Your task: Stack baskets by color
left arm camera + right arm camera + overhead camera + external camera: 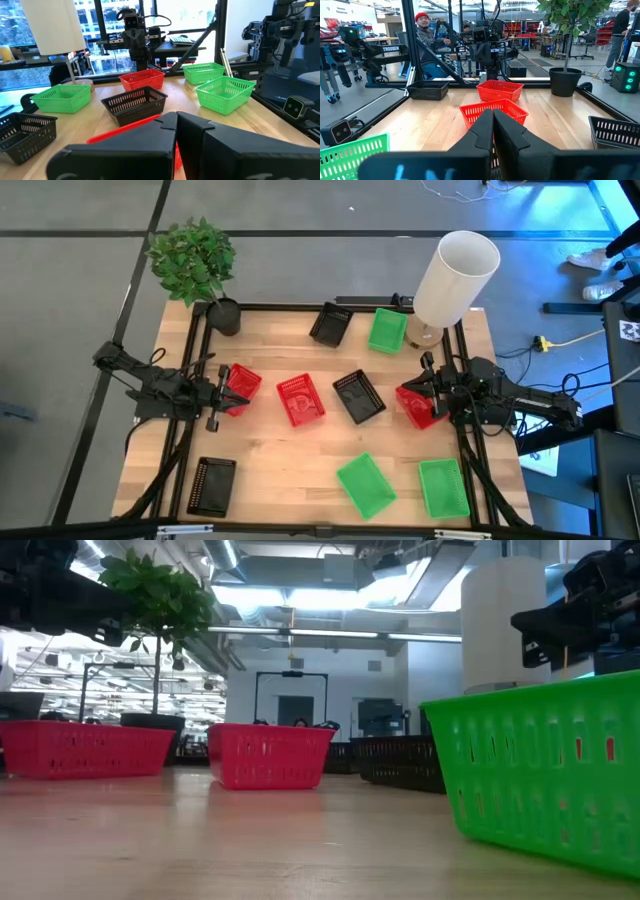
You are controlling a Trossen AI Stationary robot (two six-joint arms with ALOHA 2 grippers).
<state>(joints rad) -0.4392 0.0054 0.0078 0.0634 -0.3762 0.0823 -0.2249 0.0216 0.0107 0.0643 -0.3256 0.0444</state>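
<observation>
Nine baskets lie scattered singly, none stacked: two green ones (366, 486) by the near edge with a black one (211, 485) at the near-left corner, a black (331, 324) and a green (387, 330) by the far edge, leaving bare wood between. Left gripper (228, 391) hangs with fingers closed over the red basket (240, 387) at the left edge. Right gripper (428, 394), fingers together, sits over the red basket (417, 406) at the right edge; a red (300, 399) and a black one (358, 396) occupy the middle.
</observation>
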